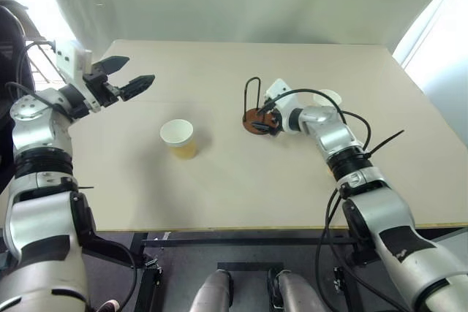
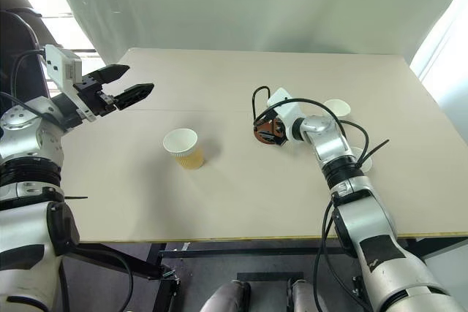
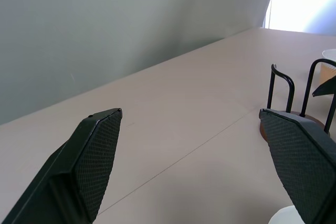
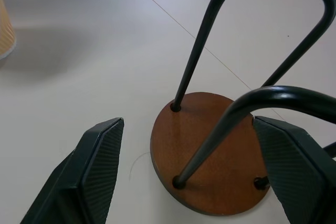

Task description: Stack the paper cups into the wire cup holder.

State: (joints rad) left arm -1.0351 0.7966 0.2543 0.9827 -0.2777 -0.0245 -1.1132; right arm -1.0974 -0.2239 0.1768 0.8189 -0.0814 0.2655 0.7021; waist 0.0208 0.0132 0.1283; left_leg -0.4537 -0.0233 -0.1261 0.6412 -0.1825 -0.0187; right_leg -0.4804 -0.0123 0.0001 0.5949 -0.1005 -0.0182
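Right gripper [image 4: 184, 182]: jaws spread, empty, at the wire cup holder [image 4: 212, 156], around its near wire loop, above the brown disc base. Likely step: steady the base; close on the near wire loop, above the disc. Left gripper [image 1: 133, 78]: spread, empty, raised. 1 paper cup [image 1: 178, 139] upright mid-table; 2 more [image 2: 338, 109] behind the right arm.

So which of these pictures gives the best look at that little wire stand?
The right wrist view: the wire cup holder shows up close, with its brown disc base and dark wire loops, and no cup in it. The two eye views show it small beside the right gripper; the left wrist view catches part of it.
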